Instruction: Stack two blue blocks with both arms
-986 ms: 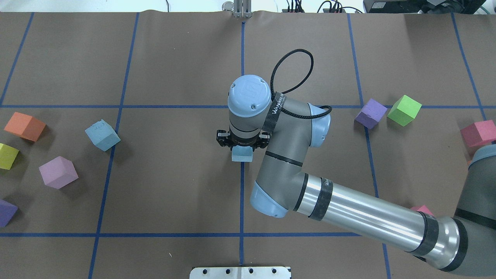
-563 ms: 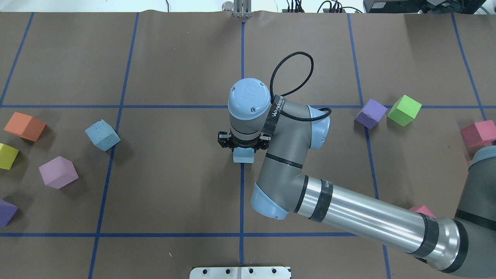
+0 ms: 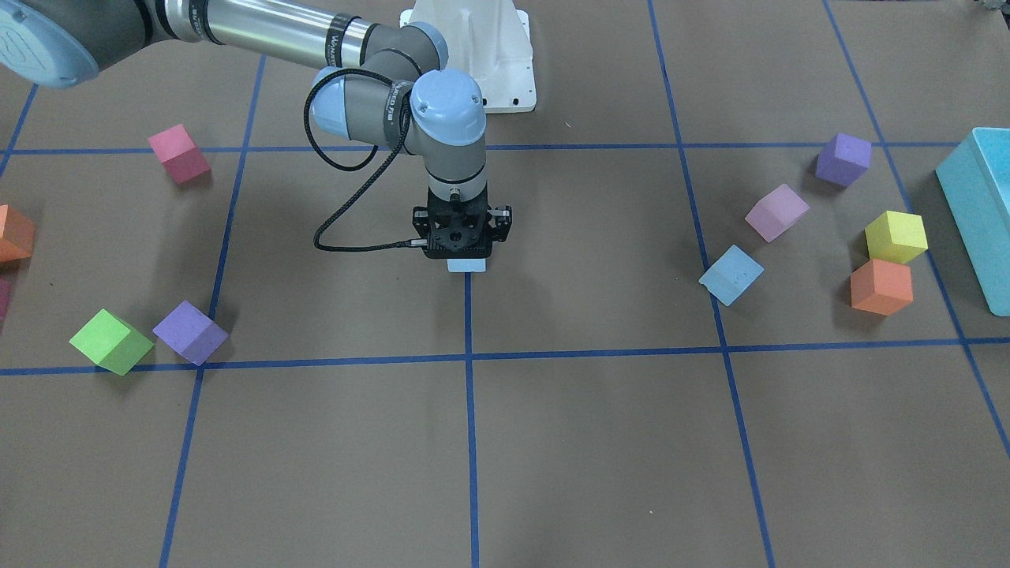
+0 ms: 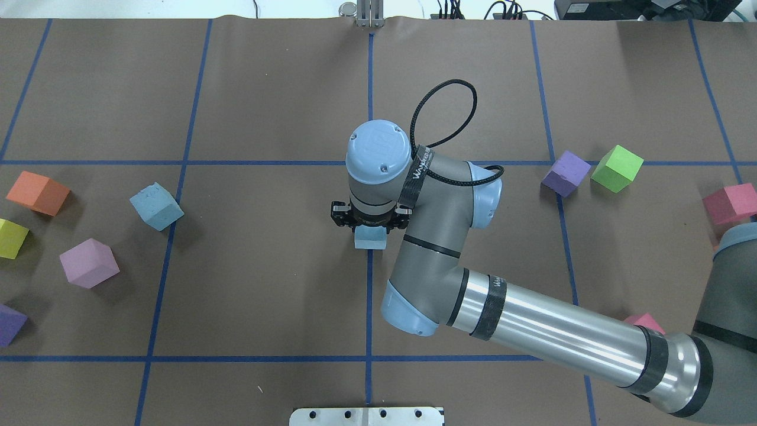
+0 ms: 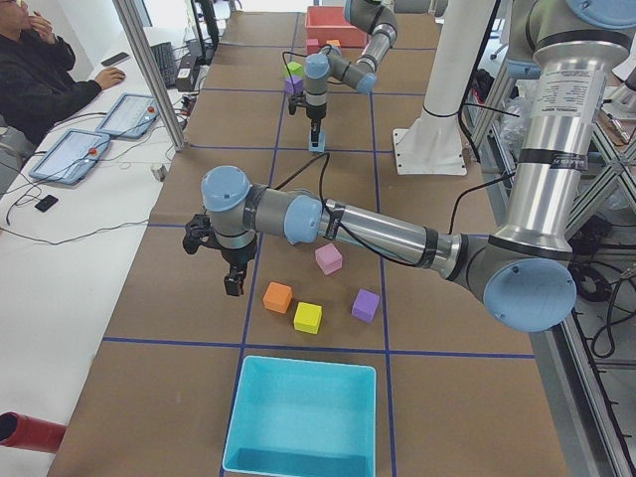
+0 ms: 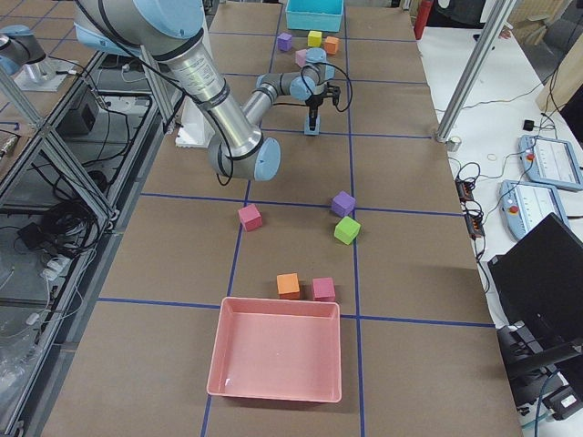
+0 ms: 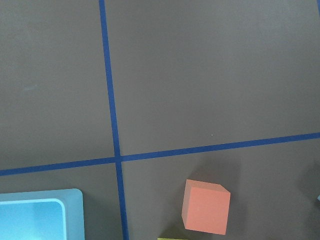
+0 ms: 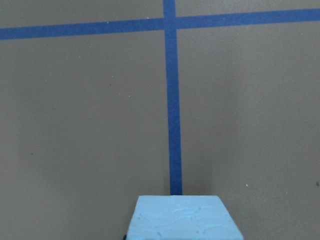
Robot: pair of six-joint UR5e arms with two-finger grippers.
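Note:
My right gripper (image 4: 370, 232) points straight down at the table's middle, on the centre blue line. It is shut on a pale blue block (image 4: 370, 239), which also shows in the front view (image 3: 466, 266) and at the bottom of the right wrist view (image 8: 182, 218). The block is at or just above the table. The second blue block (image 4: 155, 205) lies free on the table's left half (image 3: 731, 274). My left gripper (image 5: 234, 283) shows only in the left side view, raised near the orange cube (image 5: 277, 296). It is open.
Loose cubes on the left: orange (image 4: 38, 193), yellow (image 4: 12, 238), lilac (image 4: 89, 262). On the right: purple (image 4: 566, 172), green (image 4: 617, 168), pink (image 4: 730, 203). A teal bin (image 3: 978, 213) stands at the left end, a pink bin (image 6: 276, 348) at the right end.
The right wrist and its blue block have stayed in place. The free blue block and the other cubes have not moved.

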